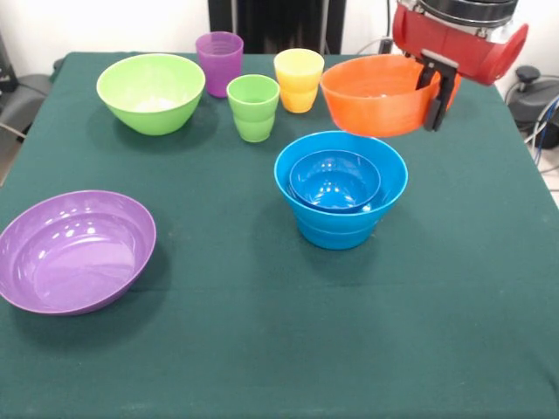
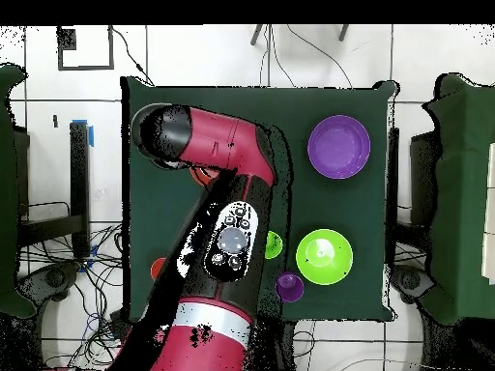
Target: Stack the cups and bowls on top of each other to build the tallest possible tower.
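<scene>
My gripper [image 1: 435,112] is shut on the right rim of the orange bowl [image 1: 376,96] and holds it above the table, just behind and above the blue pile. That pile is the large light blue bowl [image 1: 342,218] with the dark blue small bowl [image 1: 334,179] nested in it; a light blue rim shows between them. The lime green bowl [image 1: 150,92] stands at the back left and the large purple bowl [image 1: 74,250] at the front left. The purple cup [image 1: 219,63], green cup [image 1: 253,106] and yellow cup [image 1: 299,78] stand upright at the back. The orange cup shows only in the overhead view.
In the overhead view the red arm [image 2: 227,193] covers the blue pile and the gripper. The purple bowl [image 2: 338,146], lime green bowl [image 2: 324,256], purple cup, green cup and orange cup show beside it. Cables lie on the floor around the table.
</scene>
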